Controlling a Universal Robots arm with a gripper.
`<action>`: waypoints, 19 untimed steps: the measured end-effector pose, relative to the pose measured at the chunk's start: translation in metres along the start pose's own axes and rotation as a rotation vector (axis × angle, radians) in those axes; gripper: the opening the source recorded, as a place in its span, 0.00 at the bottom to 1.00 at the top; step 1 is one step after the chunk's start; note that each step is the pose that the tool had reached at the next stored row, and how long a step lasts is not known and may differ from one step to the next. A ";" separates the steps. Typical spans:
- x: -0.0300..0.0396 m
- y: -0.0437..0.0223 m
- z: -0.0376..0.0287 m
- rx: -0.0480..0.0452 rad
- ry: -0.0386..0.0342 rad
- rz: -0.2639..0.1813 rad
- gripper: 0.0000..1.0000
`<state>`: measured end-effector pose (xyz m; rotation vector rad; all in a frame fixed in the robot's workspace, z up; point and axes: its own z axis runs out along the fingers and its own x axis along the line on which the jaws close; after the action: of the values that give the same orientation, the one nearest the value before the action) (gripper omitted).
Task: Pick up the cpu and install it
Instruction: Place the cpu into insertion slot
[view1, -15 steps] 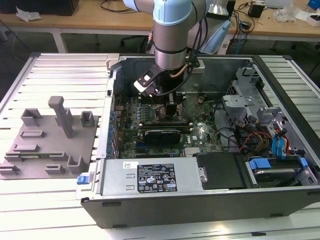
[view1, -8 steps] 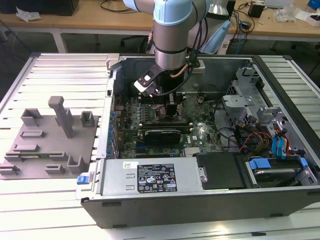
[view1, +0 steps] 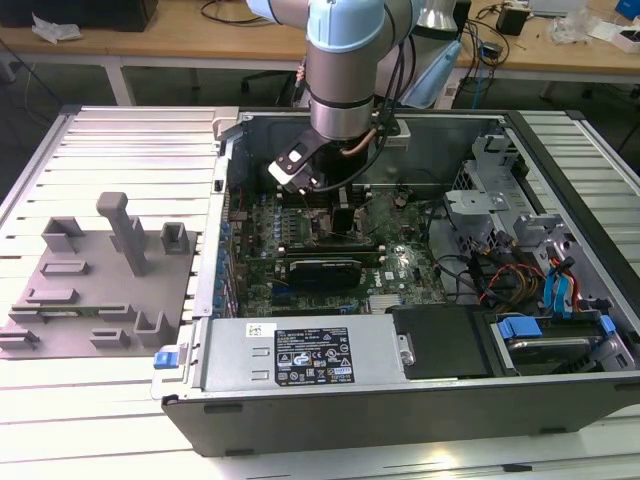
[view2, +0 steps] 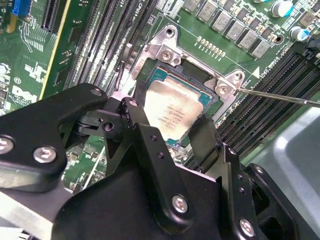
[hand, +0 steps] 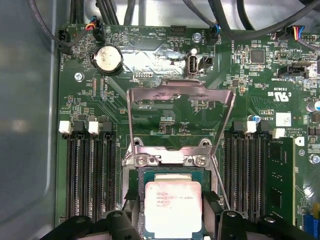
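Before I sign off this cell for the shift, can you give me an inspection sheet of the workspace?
surface: slatted table carrying open case
job's things: cpu at socket, plate raised
clutter: grey fixture at exterior view's left
gripper: gripper over socket, fingers part open over cpu
cables: bundle inside case, apart from socket
surroundings: benches behind

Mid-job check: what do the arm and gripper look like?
The arm is a silver-grey cylinder with pale blue joint caps, dark cables trailing beside it and a small white-and-black box at the wrist. The gripper is matt black, built of angular linked plates studded with silver screw heads.
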<state>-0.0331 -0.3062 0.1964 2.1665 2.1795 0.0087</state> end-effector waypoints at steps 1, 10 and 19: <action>0.0001 0.0000 0.0000 0.0001 0.0000 0.000 0.62; 0.0002 0.0000 -0.0002 0.0001 0.0004 0.000 0.63; 0.0009 0.0000 -0.0003 0.0001 0.0053 0.000 0.69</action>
<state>-0.0331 -0.3053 0.1966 2.1694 2.1819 0.0144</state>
